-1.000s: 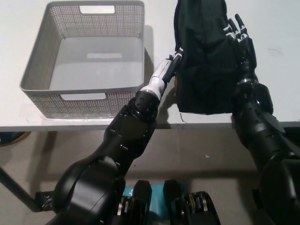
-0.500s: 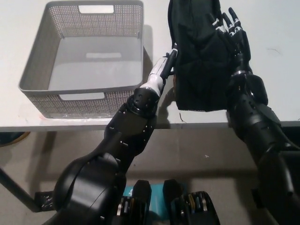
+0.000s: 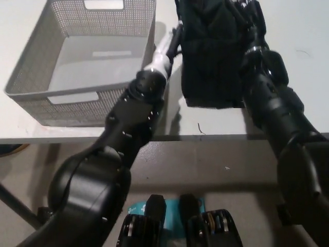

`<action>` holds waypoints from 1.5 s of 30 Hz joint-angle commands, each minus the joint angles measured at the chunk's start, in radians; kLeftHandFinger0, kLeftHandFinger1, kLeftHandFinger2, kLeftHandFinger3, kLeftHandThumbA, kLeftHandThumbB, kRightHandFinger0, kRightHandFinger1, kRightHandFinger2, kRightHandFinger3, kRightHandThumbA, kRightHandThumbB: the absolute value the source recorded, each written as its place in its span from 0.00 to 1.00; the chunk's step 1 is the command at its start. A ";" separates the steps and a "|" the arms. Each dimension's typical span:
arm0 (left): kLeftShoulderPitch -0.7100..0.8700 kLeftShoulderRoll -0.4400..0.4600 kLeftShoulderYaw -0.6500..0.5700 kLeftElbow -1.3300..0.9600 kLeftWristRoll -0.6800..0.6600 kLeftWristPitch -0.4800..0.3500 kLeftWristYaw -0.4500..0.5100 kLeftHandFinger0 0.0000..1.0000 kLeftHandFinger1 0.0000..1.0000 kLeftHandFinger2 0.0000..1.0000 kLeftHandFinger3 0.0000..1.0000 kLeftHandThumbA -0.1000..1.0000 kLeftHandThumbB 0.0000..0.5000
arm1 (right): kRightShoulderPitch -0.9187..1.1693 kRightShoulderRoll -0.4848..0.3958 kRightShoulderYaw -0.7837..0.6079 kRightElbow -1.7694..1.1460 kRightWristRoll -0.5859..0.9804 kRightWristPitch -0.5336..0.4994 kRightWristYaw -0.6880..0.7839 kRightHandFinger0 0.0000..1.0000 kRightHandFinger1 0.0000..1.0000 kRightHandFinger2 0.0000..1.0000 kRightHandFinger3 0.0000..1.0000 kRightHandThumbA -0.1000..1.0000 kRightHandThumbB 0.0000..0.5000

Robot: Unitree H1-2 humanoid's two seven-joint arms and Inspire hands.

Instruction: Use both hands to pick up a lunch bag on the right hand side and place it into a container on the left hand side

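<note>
The black lunch bag (image 3: 211, 62) hangs upright between my two hands, its bottom edge just above the white table (image 3: 308, 98). My white left hand (image 3: 173, 42) presses against the bag's left side and is mostly in view beside it. My black right hand (image 3: 248, 15) lies flat on the bag's upper right side. The grey mesh container (image 3: 77, 105) stands to the left of the bag, open and with nothing in it. Its right wall is close to my left wrist.
The table's front edge (image 3: 216, 138) runs just below the bag and the container. A small dark mark (image 3: 199, 128) lies on the table under the bag. Bare table stretches to the right of my right arm.
Both hands have carried the lunch bag up and to the left, toward the container. The whole picture has also shifted a little, so the camera has moved.
</note>
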 commanded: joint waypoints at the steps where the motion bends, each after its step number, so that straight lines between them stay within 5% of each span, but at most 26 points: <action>1: -0.145 0.006 0.002 -0.089 -0.010 -0.038 -0.034 1.00 1.00 1.00 1.00 1.00 0.60 | -0.131 0.062 0.013 -0.035 -0.012 0.063 0.035 1.00 1.00 1.00 1.00 1.00 0.21; 6: -0.145 0.016 -0.001 -0.127 -0.021 -0.039 -0.056 1.00 1.00 1.00 1.00 1.00 0.60 | -0.142 0.067 0.018 -0.055 -0.016 0.028 0.046 1.00 1.00 1.00 1.00 1.00 0.13; 19: -0.155 0.011 -0.019 -0.259 -0.015 0.042 -0.038 1.00 1.00 1.00 1.00 1.00 0.62 | -0.152 0.058 0.073 -0.169 -0.086 0.046 -0.077 1.00 1.00 1.00 1.00 1.00 0.19; 36: -0.141 0.019 -0.096 -0.669 0.061 0.223 -0.013 1.00 1.00 1.00 1.00 1.00 0.61 | -0.110 0.066 0.096 -0.641 -0.056 0.259 -0.141 1.00 1.00 1.00 1.00 1.00 0.23; 45: -0.112 0.082 -0.056 -0.816 0.053 0.307 0.003 1.00 1.00 1.00 1.00 1.00 0.60 | -0.198 0.111 0.125 -0.557 -0.070 0.235 -0.129 1.00 1.00 1.00 1.00 1.00 0.17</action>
